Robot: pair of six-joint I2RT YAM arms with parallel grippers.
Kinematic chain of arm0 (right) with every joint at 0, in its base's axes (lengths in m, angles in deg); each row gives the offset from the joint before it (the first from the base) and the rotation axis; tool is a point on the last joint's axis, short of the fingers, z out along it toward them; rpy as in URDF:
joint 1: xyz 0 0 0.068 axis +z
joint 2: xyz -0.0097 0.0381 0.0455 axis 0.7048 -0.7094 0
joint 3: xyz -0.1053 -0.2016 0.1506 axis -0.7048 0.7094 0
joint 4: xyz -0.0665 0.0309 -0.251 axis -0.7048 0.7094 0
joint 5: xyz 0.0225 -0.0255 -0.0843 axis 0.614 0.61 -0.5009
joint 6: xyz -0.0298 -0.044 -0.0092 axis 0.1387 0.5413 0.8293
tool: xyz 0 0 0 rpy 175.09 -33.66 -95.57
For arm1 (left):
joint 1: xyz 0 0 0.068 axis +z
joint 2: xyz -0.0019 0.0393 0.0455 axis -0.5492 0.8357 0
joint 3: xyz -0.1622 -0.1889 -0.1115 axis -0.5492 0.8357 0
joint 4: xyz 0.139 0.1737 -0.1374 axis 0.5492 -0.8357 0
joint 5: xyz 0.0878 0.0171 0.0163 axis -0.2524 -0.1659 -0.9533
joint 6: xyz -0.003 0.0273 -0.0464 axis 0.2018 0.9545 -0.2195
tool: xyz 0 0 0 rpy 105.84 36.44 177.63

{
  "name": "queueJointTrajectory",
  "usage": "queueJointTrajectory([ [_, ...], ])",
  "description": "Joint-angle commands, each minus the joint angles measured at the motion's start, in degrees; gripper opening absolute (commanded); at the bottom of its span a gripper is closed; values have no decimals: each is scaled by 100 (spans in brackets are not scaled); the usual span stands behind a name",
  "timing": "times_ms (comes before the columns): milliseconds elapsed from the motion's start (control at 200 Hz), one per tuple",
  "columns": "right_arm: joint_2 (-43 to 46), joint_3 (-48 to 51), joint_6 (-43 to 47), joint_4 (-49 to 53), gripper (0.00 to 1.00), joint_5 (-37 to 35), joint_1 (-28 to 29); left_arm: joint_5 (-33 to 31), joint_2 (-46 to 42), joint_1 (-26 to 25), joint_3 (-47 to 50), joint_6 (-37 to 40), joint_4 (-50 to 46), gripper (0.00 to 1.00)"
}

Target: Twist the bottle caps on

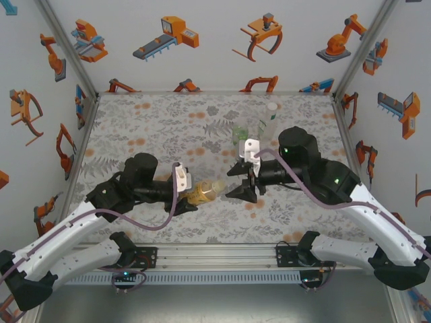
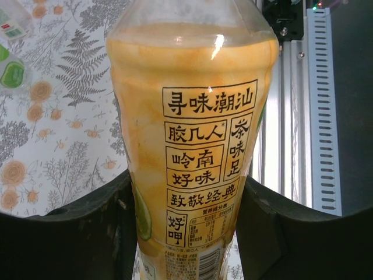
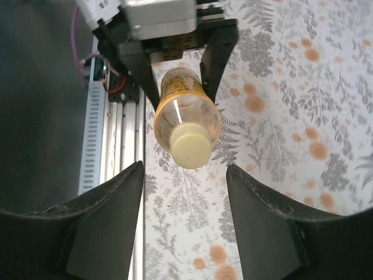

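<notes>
My left gripper (image 1: 187, 194) was clamped on the yellow-amber bottle (image 2: 192, 58), held tilted above the table, neck toward my right arm. The label (image 2: 201, 169) read 寻味潮汕, 胶几人, 茶味足, 岭南好味, 致敬经典, 好呷; the fine print was too small. The pale cap (image 3: 190, 146) sat on the neck. My right gripper (image 3: 183, 181) had its fingers apart, the cap just ahead of the tips, ungripped. Judged step: mid-screwing this cap. Next I needed to close on the cap and twist, left steady. Far back stood the green-labelled bottle (image 1: 240, 134) and the tall clear bottle (image 1: 269, 121), their text unreadable.

Bright, even light — soft shadows.
</notes>
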Motion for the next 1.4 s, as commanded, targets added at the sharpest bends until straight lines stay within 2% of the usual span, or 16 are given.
queueJointTrajectory([
  [0,-42,-134,1247,157,56,607,13,350,-53,-23,-226,12,4,0],
  [360,-211,-81,1325,-44,53,1054,29,396,-67,-23,-218,-10,-6,0],
  [1006,-425,87,1214,-501,42,688,105,427,-110,-23,-139,-78,90,0],
  [1111,-456,95,1122,-507,35,662,117,422,-111,-24,-148,-81,86,0],
  [1257,-400,184,650,-580,21,442,153,407,-114,-23,-139,-79,90,0],
  [1312,-327,317,135,-787,13,188,171,385,-116,-23,-118,-64,104,0],
  [1392,-213,585,-1157,-1283,3,-455,180,305,-124,-23,-78,-80,162,0],
])
